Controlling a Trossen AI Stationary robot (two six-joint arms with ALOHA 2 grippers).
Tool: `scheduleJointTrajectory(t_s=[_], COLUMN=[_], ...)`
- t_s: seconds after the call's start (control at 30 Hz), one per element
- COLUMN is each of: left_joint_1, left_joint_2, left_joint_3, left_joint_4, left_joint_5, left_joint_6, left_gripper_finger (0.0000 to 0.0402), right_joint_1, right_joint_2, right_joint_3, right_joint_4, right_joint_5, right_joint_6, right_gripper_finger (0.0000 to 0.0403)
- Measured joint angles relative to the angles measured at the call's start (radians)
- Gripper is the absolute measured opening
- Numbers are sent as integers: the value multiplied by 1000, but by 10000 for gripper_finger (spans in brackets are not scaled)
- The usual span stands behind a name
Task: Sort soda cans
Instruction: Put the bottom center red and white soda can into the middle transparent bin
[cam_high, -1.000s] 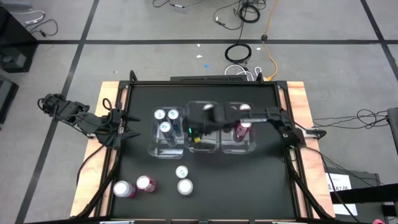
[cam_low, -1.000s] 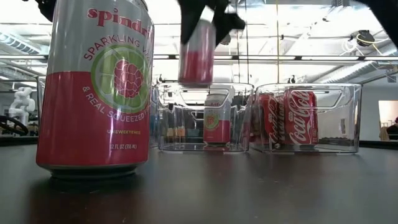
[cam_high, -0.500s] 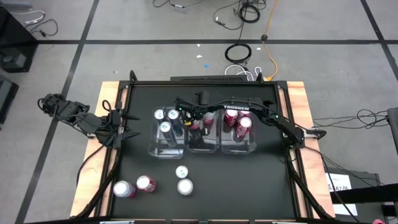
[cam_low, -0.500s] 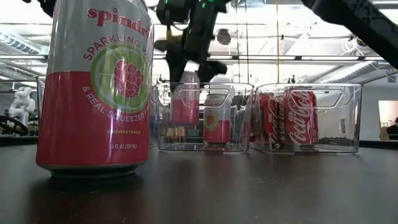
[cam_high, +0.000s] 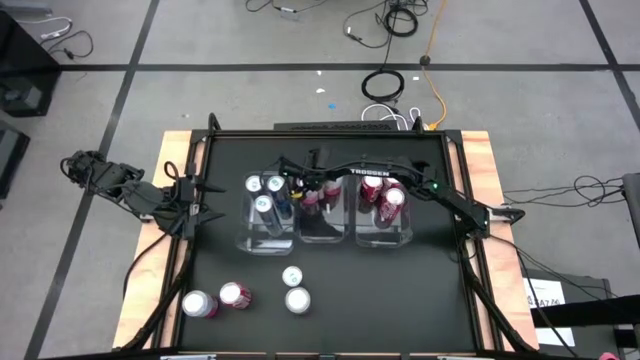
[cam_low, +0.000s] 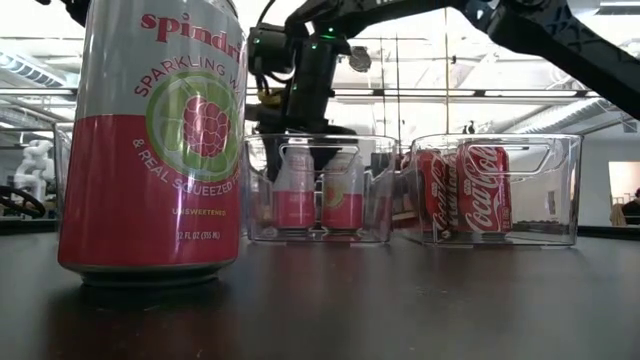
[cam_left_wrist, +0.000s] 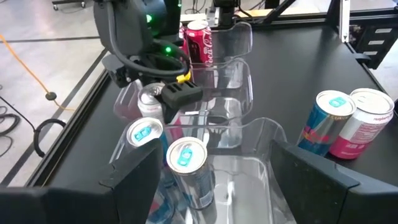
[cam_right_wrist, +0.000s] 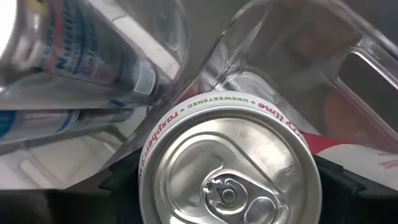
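1. The right claw (cam_low: 300, 150) reaches down into the middle clear bin (cam_low: 378, 225), with a raspberry-lime Spindrift can (cam_right_wrist: 227, 165) directly beneath it. The can stands upright, its long axis in line with the claw's reach, and its base looks down on the bin floor beside a second can of the same kind (cam_low: 343, 200).
2. The right claw's fingers sit on either side of the can's silver top, spread about as wide as the can. I cannot tell whether they still press it or have just let go. My judgement is that the coming move is a straight lift up out of the bin, so the fingers must clear the rim without tipping the can.
3. The left claw (cam_high: 200, 205) waits wide open and empty at the counter's edge, beside the bin of blue cans (cam_left_wrist: 186, 165). The right arm is far nearer to the work.
4. 4 loose cans (cam_high: 290, 289) stand on the counter, well apart from both claws.
5. Readable writing: "spindrift", "SPARKLING", "& REAL SQUEEZED" and "UNSWEETENED" on the large near can (cam_low: 150, 140); "UNSWEETENED" and "raspberr… lime" around the can's rim in the right wrist view; "Coca-Cola" on the red cans (cam_low: 480, 195) in the far bin; "TROSSEN" on the right arm (cam_high: 375, 172).
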Motion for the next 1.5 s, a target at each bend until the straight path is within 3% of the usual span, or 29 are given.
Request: scheduleJointTrajectory(t_s=[0.27,0.83,1.23,1.5], left_joint_1=[0,0,0,0], left_joint_2=[-1,-1,-1,-1], left_joint_3=[0,0,0,0], left_joint_4=[7,39,54,65], left_joint_5=[0,0,0,0], left_joint_6=[18,16,16,15], left_gripper_finger=[304,304,304,304], right_joint_1=[-2,-2,29,136], right_joint_2=[3,0,-127,-209], right_joint_3=[0,96,92,92], right_joint_4=[25,-69,-99,-181], right_joint_5=[32,65,100,43], right_joint_6=[3,13,17,57], right_gripper_finger=[333,336,336,336])
